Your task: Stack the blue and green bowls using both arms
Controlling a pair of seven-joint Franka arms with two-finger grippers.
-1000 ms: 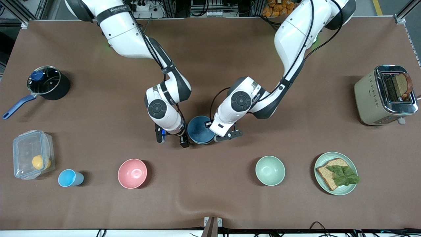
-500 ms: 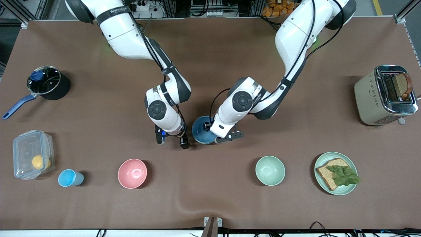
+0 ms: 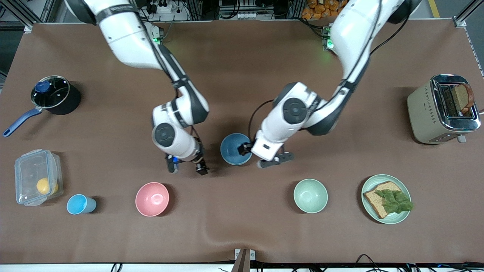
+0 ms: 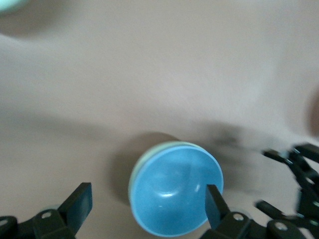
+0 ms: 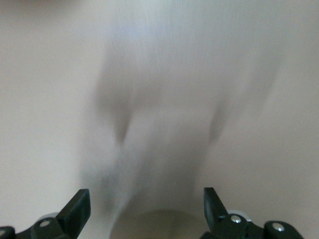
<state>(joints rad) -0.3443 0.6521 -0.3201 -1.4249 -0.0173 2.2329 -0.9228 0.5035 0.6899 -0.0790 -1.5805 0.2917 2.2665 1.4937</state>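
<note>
We see the blue bowl point(image 3: 235, 149) nested inside the green bowl point(image 4: 133, 172), whose pale rim shows around it in the left wrist view; the stack sits on the counter point(image 3: 242, 75) mid-table, farther from the front camera than the pink bowl point(image 3: 152, 199) and the mint bowl point(image 3: 310, 195). Our left hand point(image 4: 147, 206) hangs over the stack with fingers spread wide, gripping nothing. Our right hand point(image 5: 144, 206) is over bare counter just beside the stack, toward the right arm's end, fingers likewise spread and empty.
</note>
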